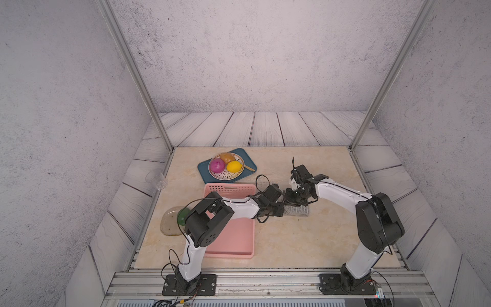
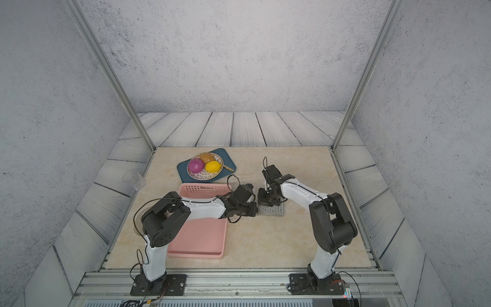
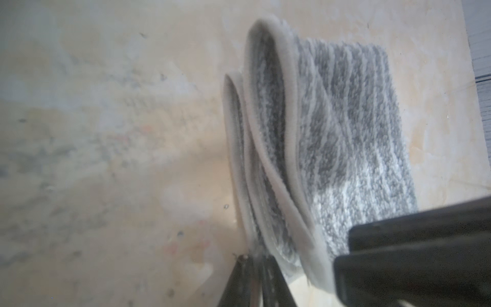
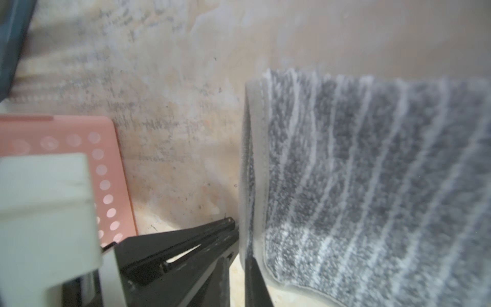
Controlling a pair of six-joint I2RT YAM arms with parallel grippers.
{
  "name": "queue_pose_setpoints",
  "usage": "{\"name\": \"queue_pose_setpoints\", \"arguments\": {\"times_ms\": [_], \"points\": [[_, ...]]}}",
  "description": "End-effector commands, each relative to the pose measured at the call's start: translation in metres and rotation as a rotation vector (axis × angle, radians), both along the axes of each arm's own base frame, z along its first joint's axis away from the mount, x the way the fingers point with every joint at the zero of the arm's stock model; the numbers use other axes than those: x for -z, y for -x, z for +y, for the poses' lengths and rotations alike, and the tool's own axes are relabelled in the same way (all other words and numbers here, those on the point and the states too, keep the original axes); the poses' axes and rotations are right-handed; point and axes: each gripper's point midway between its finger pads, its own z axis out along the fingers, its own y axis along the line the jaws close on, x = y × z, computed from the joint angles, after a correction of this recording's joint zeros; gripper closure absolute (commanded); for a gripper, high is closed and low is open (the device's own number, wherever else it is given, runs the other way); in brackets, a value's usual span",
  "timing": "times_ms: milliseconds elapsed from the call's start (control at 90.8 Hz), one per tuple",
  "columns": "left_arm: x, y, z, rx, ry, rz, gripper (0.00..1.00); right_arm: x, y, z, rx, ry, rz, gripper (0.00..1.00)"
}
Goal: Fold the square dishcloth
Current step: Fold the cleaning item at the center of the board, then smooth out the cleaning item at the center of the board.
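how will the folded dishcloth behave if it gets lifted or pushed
Probably floppy: the dishcloth bends into soft loops at its hemmed edge, so unsupported parts would likely sag. It looks thin, so likely light; its fuzzy pile should grip rather than slip. The folded layers gape open, so a push across the table may shift or unfold them.

Dishcloth (image 1: pixel 299 211): grey with thin white stripes and a pale grey hem. Basket (image 1: pixel 231 240): pink, with rows of round holes in its wall. Tray (image 1: pixel 204 170): dark teal. Plate (image 1: pixel 225 178): white with small dark flecks. Lemon (image 1: pixel 234 166): yellow. Round fruit (image 1: pixel 217 165): magenta. Third fruit (image 1: pixel 227 158): brown. Table (image 1: pixel 305 239): beige, marbled. Arms (image 1: pixel 241 210): white with black joints. Walls (image 1: pixel 252 53): speckled grey.
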Motion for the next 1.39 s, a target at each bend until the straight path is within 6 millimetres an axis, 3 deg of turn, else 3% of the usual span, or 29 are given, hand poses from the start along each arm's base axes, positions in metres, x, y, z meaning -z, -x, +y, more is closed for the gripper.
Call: {"name": "queue_pose_setpoints", "arguments": {"times_ms": [0, 253, 429, 517, 694, 859, 1024, 1376], "points": [[-0.019, -0.003, 0.005, -0.019, 0.005, -0.037, 0.77, -0.013, 0.001, -0.020, 0.062, 0.070, -0.066, 0.91], [-0.039, -0.007, 0.013, -0.041, 0.002, -0.098, 0.71, -0.026, 0.010, -0.064, 0.193, 0.191, -0.162, 0.94], [-0.065, -0.012, 0.021, -0.031, -0.046, -0.210, 0.70, -0.029, 0.021, -0.089, 0.261, 0.245, -0.201, 0.94], [-0.077, -0.012, 0.013, 0.027, -0.075, -0.264, 0.70, -0.025, 0.025, -0.094, 0.277, 0.253, -0.199, 0.94], [-0.088, 0.000, -0.021, 0.199, -0.080, -0.332, 0.70, -0.016, 0.029, -0.098, 0.302, 0.238, -0.185, 0.93], [-0.081, 0.008, -0.043, 0.284, -0.026, -0.296, 0.69, -0.009, 0.026, -0.094, 0.300, 0.195, -0.165, 0.89], [-0.065, 0.015, -0.053, 0.330, -0.001, -0.247, 0.69, 0.000, 0.026, -0.094, 0.304, 0.180, -0.147, 0.86], [-0.024, 0.010, -0.044, 0.297, -0.076, -0.182, 0.68, 0.030, 0.019, -0.092, 0.317, 0.112, -0.095, 0.86]]}}
